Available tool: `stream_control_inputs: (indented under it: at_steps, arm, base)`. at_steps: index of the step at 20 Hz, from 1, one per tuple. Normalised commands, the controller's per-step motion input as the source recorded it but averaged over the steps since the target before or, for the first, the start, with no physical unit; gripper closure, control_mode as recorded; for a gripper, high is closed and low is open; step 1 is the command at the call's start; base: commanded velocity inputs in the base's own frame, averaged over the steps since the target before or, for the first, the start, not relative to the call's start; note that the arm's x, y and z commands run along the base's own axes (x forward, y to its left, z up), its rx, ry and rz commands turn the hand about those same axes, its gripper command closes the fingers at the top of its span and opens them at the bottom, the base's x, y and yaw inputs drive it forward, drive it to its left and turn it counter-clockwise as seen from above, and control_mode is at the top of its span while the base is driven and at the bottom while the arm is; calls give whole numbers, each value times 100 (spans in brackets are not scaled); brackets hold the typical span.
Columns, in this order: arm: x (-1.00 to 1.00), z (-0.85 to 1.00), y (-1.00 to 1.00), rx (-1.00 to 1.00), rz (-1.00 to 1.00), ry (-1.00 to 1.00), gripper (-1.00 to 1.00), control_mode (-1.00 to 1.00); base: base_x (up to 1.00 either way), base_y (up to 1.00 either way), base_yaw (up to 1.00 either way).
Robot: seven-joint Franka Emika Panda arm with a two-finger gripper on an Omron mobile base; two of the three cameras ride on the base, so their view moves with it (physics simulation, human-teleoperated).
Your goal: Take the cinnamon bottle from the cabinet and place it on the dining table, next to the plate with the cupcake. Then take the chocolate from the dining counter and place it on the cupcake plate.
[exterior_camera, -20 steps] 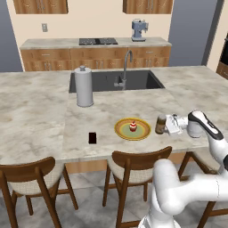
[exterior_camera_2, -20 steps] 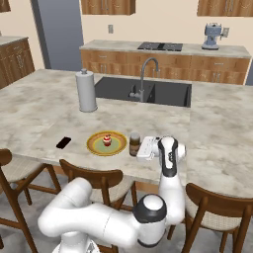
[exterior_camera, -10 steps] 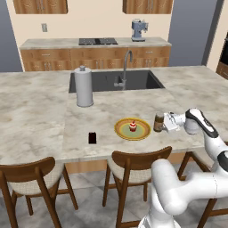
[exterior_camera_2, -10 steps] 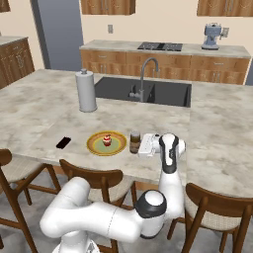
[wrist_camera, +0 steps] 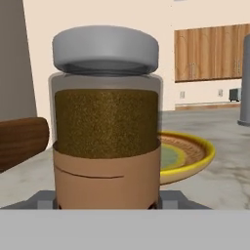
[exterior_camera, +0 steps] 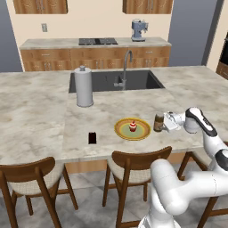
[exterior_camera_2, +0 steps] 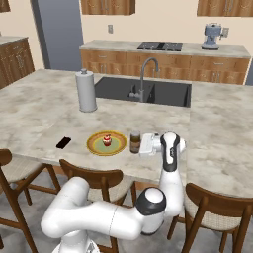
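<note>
1. Left base view: the cinnamon bottle (exterior_camera: pixel 158 122) stands upright on the desk (exterior_camera: pixel 40 107), near its front edge and just beside the yellow plate (exterior_camera: pixel 143 129) that carries the cupcake (exterior_camera: pixel 132 127). The hand (exterior_camera: pixel 166 123) reaches in level from the right and sits against the bottle. The chocolate (exterior_camera: pixel 92 137) lies dark and flat toward the front edge, well apart from the plate on its far side. A paper towel roll (exterior_camera: pixel 83 87) stands by the sink (exterior_camera: pixel 142 80).

2. Right base view: the bottle (exterior_camera_2: pixel 135 142) sits between the plate (exterior_camera_2: pixel 94 147) and the hand (exterior_camera_2: pixel 143 145). The chocolate (exterior_camera_2: pixel 63 143) lies beyond the plate, by the front edge.

3. Hand view: the bottle (wrist_camera: pixel 107 122) is very close, with its grey lid on top and the plate's rim (wrist_camera: pixel 195 156) just behind. I cannot tell whether the fingers grip it or have let go.

4. Judgement: the first step, setting down the cinnamon, looks about finished. Next the hand must free the bottle, back away level without tipping it, then cross over the plate to the chocolate.
</note>
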Motion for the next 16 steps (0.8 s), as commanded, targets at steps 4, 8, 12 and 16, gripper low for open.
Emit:
stream_control_inputs:
  at_steps: [4, 8, 12, 16]
  arm:
    - [1, -13, -5, 0, 1, -2, -100, -100]
    - [0, 0, -15, 0, 0, -4, -100, -100]
    - [0, 0, -22, 0, 0, -3, -100, -100]
    - [-2, 0, -29, 0, 0, -1, -100, -100]
  base:
    - [0, 0, 0]
    - [0, 0, 0]
    - [0, 0, 0]
    - [0, 0, 0]
